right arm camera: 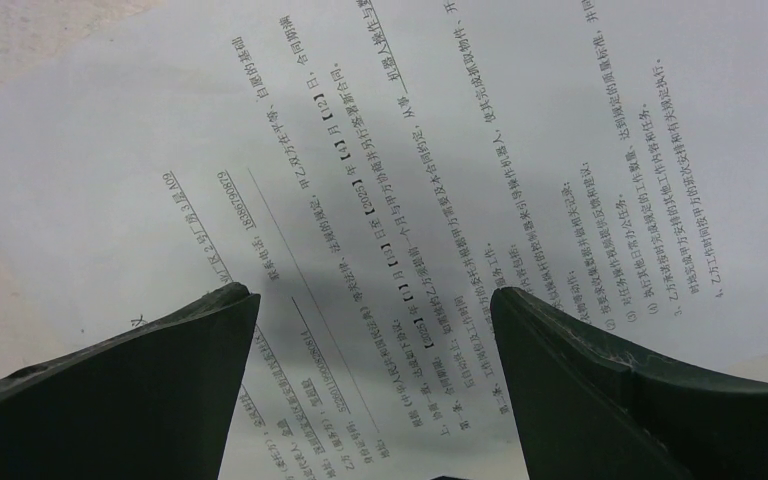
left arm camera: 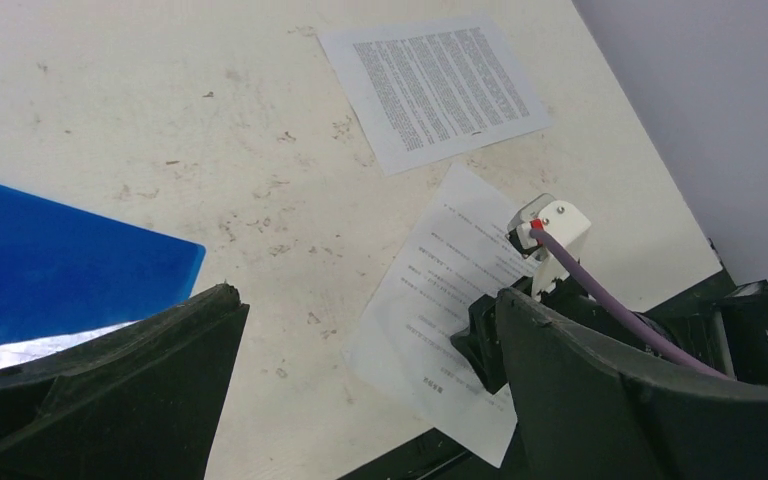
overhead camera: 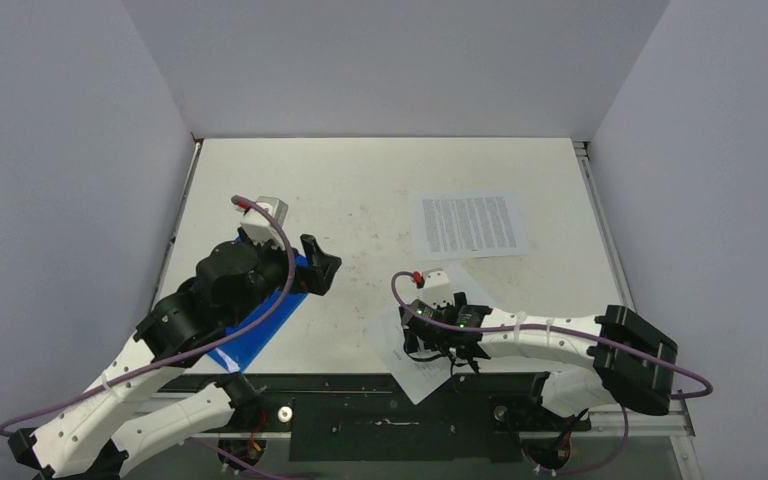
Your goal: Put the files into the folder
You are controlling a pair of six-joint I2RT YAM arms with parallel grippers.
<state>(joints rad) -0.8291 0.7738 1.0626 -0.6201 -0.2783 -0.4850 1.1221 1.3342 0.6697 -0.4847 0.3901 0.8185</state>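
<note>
Folder (overhead camera: 256, 345) mostly hidden by left arm (overhead camera: 225, 285) (near file (overhead camera: 415, 377) under right hand (right arm camera: 373, 298)).

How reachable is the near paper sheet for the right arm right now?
Probably yes: the right gripper hovers over the near sheet, fingers open, nothing between them and the paper.

A bright blue folder (overhead camera: 260, 335) lies flat at lower left, partly hidden. The first sheet (overhead camera: 470, 225), white with dense black text, lies flat right of centre. The second sheet (overhead camera: 417, 372) lies skewed at bottom centre, one corner past the table (overhead camera: 360, 200) edge.
</note>
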